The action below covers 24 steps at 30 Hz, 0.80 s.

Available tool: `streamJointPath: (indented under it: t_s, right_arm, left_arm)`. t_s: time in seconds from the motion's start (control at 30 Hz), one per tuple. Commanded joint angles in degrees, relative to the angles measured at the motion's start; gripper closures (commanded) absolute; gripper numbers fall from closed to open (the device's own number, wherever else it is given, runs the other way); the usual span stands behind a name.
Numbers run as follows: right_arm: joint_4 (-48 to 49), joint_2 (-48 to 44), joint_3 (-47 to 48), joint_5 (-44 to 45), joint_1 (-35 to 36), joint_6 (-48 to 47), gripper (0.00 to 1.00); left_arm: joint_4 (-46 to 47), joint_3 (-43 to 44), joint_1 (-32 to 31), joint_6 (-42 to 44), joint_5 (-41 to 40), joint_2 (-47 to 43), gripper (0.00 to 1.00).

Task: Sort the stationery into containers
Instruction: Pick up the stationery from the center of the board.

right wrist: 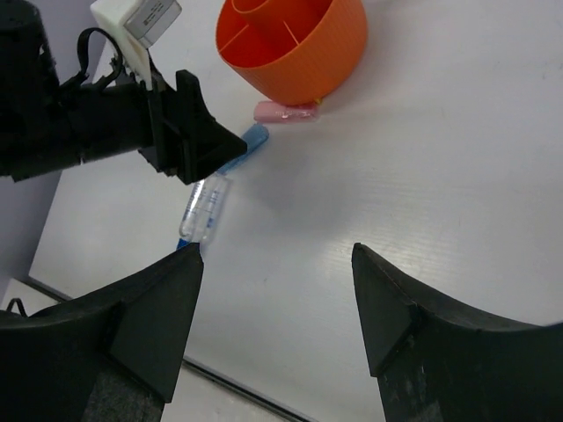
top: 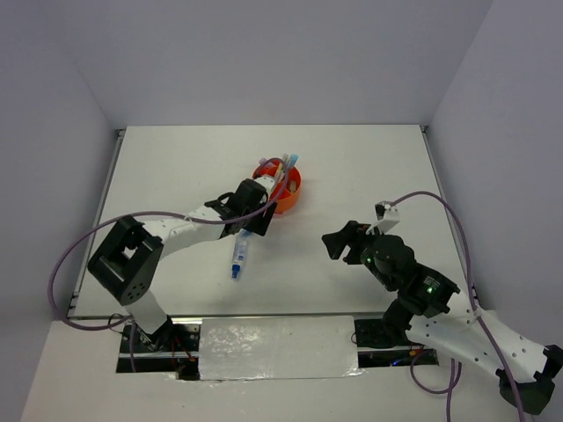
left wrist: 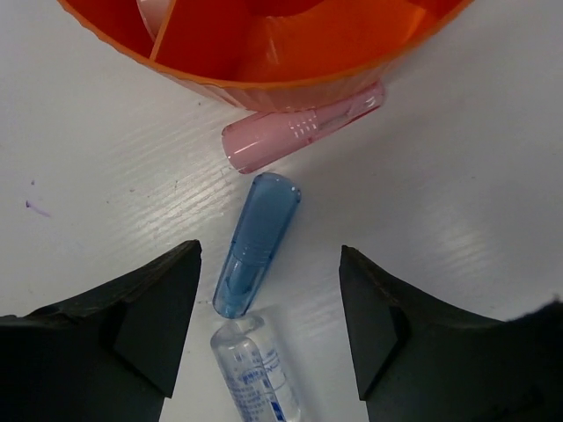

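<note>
The orange organizer (top: pixel 283 192) stands mid-table with several pens and highlighters (top: pixel 286 165) upright in it. In the left wrist view a pink highlighter (left wrist: pixel 299 132) lies against the organizer's wall (left wrist: pixel 264 61). A blue highlighter (left wrist: pixel 257 244) lies just below it, and a clear white-blue tube (left wrist: pixel 255 374) lies below that. My left gripper (left wrist: pixel 268 272) is open and empty, low over the table, its jaws either side of the blue highlighter's lower end. My right gripper (right wrist: pixel 277 264) is open and empty above bare table, to the right of the organizer (right wrist: pixel 295 44).
The white-blue tube (top: pixel 237 255) lies on the table toward the near edge. The right wrist view shows the left gripper (right wrist: pixel 189 132) over the blue highlighter (right wrist: pixel 251 145), with the pink highlighter (right wrist: pixel 286 112) and the tube (right wrist: pixel 204 207) nearby. Grey walls enclose the white table (top: pixel 369 176).
</note>
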Motion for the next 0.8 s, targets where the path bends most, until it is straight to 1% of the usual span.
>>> streamJointPath:
  t_s: [0.0,0.13,0.23,0.27,0.4,0.53,0.67,0.77]
  right_arm:
    - [-4.5,-1.4,1.2,0.2,-0.1,-1.5,0.24]
    - [-5.2,0.0,2.9,-1.8,-0.1,-2.9,0.24]
    - [-5.0,0.9,3.5,-2.8,-0.1,-3.4,0.24]
    - [-4.7,0.9,3.7,-2.9,-0.1,-3.3,0.24]
    - [-4.5,1.0,4.4,-3.4,-0.1,-3.5,0.25]
    - [-4.8,1.0,5.2,-3.3,-0.1,-3.7,0.25]
    - [-4.6,0.4,4.9,-3.9,0.0,-3.6,0.25]
    - [-4.7,-0.2,4.7,-4.1,-0.1,-3.5,0.26]
  left_arm:
    - [3.9,1.4,1.8,2.9,2.2,3.1,0.25]
    - [5.1,1.6,2.7,3.3,3.3,5.4,0.28]
    - [6.4,1.3,2.7,3.3,3.8,6.6,0.29]
    - [6.1,1.4,2.7,3.3,4.8,7.1,0.3]
    - [7.2,-0.4,2.7,2.6,6.2,7.3,0.41]
    - [8.6,-2.1,2.7,1.9,6.3,7.4,0.44]
    - [8.1,-2.0,2.7,1.1,6.2,7.8,0.55]
    - [9.1,-2.8,2.7,0.6,6.6,7.7,0.55]
